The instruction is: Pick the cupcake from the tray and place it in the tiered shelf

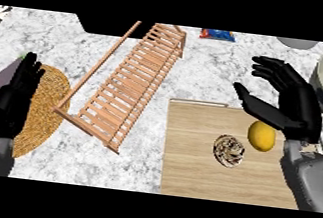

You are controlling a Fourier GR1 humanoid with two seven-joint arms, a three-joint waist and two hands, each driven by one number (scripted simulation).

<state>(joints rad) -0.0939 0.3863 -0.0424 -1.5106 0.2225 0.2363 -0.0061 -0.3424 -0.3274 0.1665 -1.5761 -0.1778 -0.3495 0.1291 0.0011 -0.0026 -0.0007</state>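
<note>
Wooden tray (188, 159) carried the cupcake (228, 151) beside a lemon (261, 136). Right hand (288, 103) hovered above, fingers spread, empty; left hand (13, 96) rested open. Best: descend left of the lemon, then carry to the slatted shelf (130, 82).

Each forearm is a smooth, rounded grey shell, glossy along its upper surface. The right robot hand (288, 103) and left robot hand (11, 99) are matte black, with slender segmented fingers and a separate thumb joined to a black wrist section.
</note>
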